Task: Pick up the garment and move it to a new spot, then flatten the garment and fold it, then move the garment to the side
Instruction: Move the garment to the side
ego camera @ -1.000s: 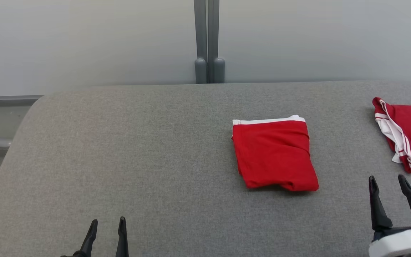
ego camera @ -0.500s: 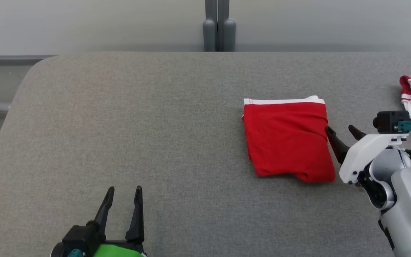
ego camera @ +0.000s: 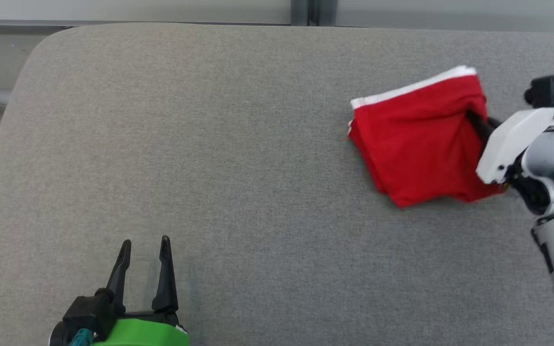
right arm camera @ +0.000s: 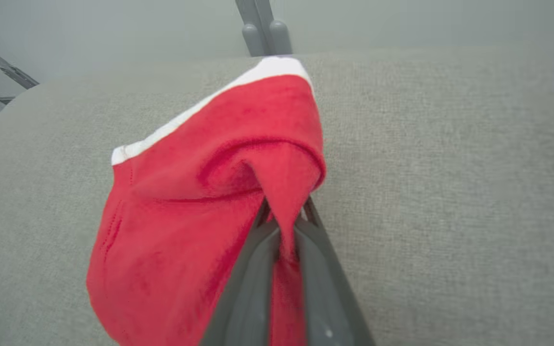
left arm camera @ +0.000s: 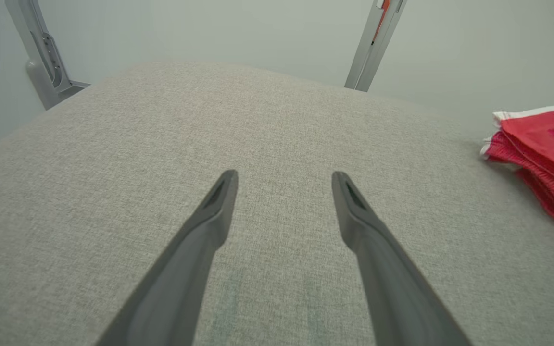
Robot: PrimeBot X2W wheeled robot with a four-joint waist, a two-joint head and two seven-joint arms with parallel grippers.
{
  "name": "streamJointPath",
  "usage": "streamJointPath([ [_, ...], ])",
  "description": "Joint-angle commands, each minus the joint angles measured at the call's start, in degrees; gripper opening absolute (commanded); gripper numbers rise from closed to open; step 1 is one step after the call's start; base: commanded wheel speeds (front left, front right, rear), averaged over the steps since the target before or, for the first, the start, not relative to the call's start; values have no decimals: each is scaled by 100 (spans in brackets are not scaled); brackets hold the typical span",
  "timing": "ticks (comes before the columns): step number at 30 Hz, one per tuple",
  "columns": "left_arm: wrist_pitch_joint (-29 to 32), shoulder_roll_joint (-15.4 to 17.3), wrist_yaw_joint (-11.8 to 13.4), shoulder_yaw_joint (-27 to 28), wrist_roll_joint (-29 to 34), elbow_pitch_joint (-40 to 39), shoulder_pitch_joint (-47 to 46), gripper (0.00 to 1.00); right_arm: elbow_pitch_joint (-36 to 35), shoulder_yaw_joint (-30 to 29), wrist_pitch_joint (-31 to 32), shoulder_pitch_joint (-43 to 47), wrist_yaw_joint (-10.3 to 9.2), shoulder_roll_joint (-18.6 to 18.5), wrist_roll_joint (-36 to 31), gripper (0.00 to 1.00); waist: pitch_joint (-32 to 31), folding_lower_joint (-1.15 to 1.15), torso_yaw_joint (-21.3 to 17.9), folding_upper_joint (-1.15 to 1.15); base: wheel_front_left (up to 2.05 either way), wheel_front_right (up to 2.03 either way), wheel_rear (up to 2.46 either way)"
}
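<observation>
Garment (right arm camera: 185, 202) between right gripper (right arm camera: 285, 214) fingers

Grey fabric-covered table (ego camera: 209, 144), folded red garment (ego camera: 416, 139) on its right part

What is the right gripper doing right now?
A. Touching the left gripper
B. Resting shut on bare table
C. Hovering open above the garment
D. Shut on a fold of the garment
D: in the right wrist view the right gripper has its fingers closed on a pinched-up fold at the edge of the red garment, while the left gripper is open and apart from it over the table.
</observation>
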Motion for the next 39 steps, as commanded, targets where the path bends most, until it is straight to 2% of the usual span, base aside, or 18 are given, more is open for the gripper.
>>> streamJointPath([
  [1,-13,10,-61,21,85,-20,-151,100,-302,-89,202,-130,-6,-327,-4,0,395,0,-622,0,0,0,0],
  [4,-13,12,-165,-11,216,-19,-408,100,-831,-394,705,-397,-5,-853,49,0,715,0,-824,0,0,0,0],
  [8,-13,15,-261,-90,270,9,-787,100,-1068,-842,1424,-713,-3,-1468,-9,0,1145,0,-851,0,0,0,0],
  [15,-12,15,-352,-159,358,121,-1062,100,-612,-1399,2368,-1199,-3,-2346,-272,0,1570,0,-630,0,0,0,0],
  [17,-13,14,-344,-121,342,131,-1025,100,-448,-1524,2435,-1255,-4,-2633,-496,0,1611,0,-565,0,0,0,0],
  [19,-13,14,-344,-81,350,149,-966,100,-277,-1601,2402,-1273,-3,-2755,-656,0,1624,0,-524,0,0,0,0],
  [20,-13,15,-346,-51,357,156,-931,100,-167,-1676,2307,-1295,-3,-2818,-832,34,1632,0,-507,0,0,0,0],
  [21,-13,14,-356,-35,359,162,-916,100,-71,-1699,2231,-1286,-3,-2883,-957,85,1635,0,-487,0,0,0,0],
  [22,-13,14,-363,-18,358,163,-906,100,28,-1747,2143,-1281,-4,-2946,-1097,100,1637,0,-475,0,0,0,0],
  [24,-13,13,-364,19,348,161,-897,100,215,-1835,1933,-1300,-4,-2995,-1340,100,1640,0,-460,0,0,0,0],
  [27,-12,13,-347,76,305,173,-881,100,498,-2024,1674,-1331,-4,-2881,-1614,100,1622,0,-482,0,0,0,0],
  [30,-12,13,-341,101,288,179,-857,100,531,-2044,1150,-1303,-4,-2911,-1949,100,1565,0,-530,0,0,0,0],
  [36,-13,13,-315,222,244,133,-676,100,68,-1791,-323,-1153,-5,-2414,-1846,100,1143,0,-711,0,0,0,0],
  [39,-13,15,-310,317,217,99,-517,100,-340,-1623,-1111,-819,-6,-1981,-1659,100,705,0,-779,0,0,0,0],
])
